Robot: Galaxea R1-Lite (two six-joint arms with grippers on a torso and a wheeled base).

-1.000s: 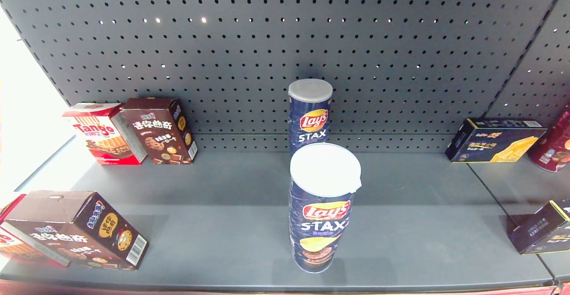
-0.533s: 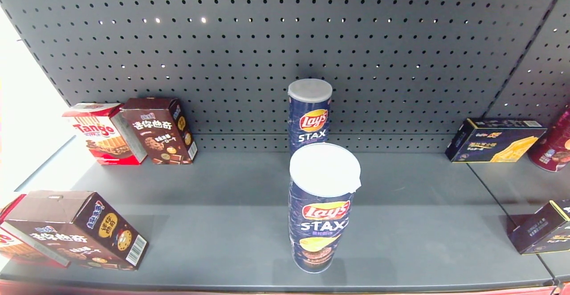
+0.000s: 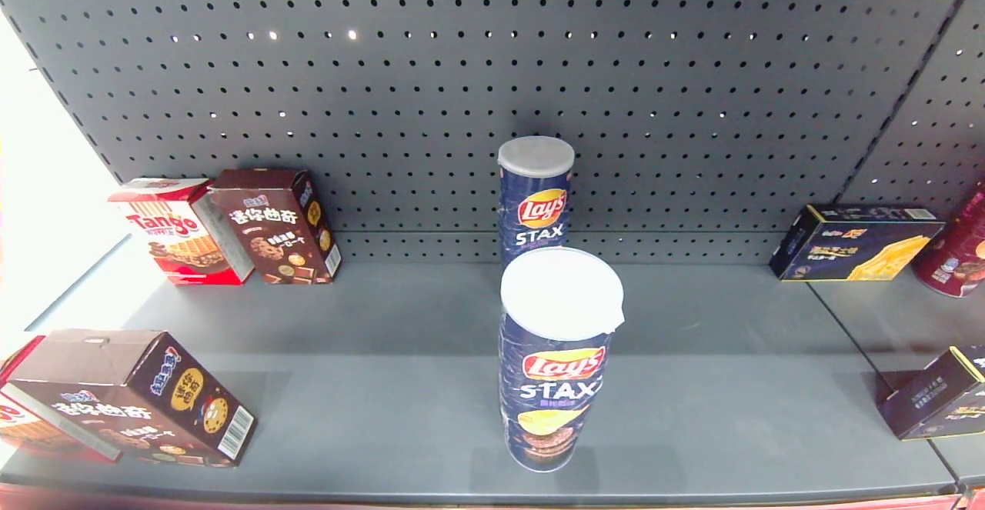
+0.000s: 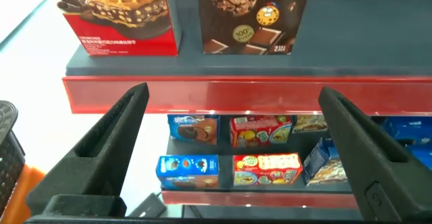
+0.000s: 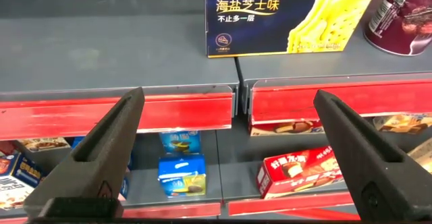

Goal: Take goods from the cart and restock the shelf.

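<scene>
Two dark blue crisp cans with white lids stand upright on the grey shelf (image 3: 369, 387): a near can (image 3: 556, 360) at the front middle and a far can (image 3: 535, 198) against the pegboard. My left gripper (image 4: 233, 153) is open and holds nothing; it faces the shelf's red front edge below a red wafer box (image 4: 118, 15) and a brown cookie box (image 4: 253, 15). My right gripper (image 5: 226, 153) is open with nothing in it, facing the red edge below a dark blue and yellow cracker box (image 5: 290, 15).
At the back left stand a red wafer box (image 3: 181, 229) and a brown cookie box (image 3: 281, 225). Another brown box (image 3: 131, 395) lies at the front left. A dark cracker box (image 3: 854, 241), a red can (image 3: 958, 252) and a dark box (image 3: 935, 402) sit at the right. Lower shelves (image 4: 256, 166) hold small packets.
</scene>
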